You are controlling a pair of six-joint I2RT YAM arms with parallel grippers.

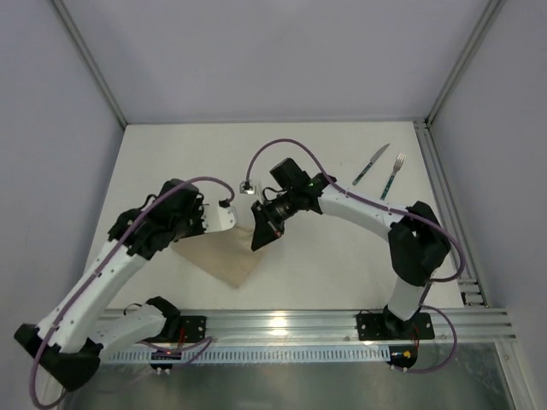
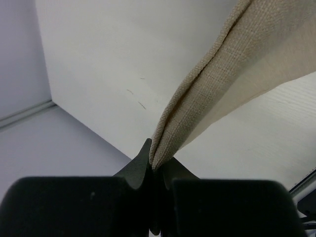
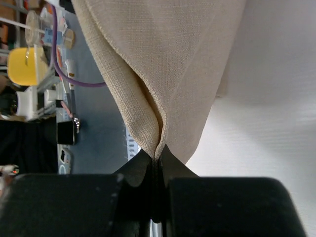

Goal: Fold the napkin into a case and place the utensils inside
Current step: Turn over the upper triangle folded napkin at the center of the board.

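The beige napkin [image 1: 224, 253] hangs lifted between both arms, sagging to a point near the table's front. My left gripper [image 1: 224, 218] is shut on one edge of it; in the left wrist view the cloth [image 2: 222, 84] runs up and away from the pinched jaws of that gripper [image 2: 157, 165]. My right gripper [image 1: 263, 232] is shut on another part; its wrist view shows folded cloth [image 3: 168, 64] pinched between the jaws of the right gripper [image 3: 157, 157]. The knife [image 1: 369, 166] and fork [image 1: 392, 174], silvery with dark green handles, lie side by side at the back right.
The white table [image 1: 316, 256] is bordered by an aluminium rail [image 1: 342, 325] at the front and a frame post [image 1: 440, 196] along the right. Grey walls enclose the back and sides. Purple cables loop over both arms.
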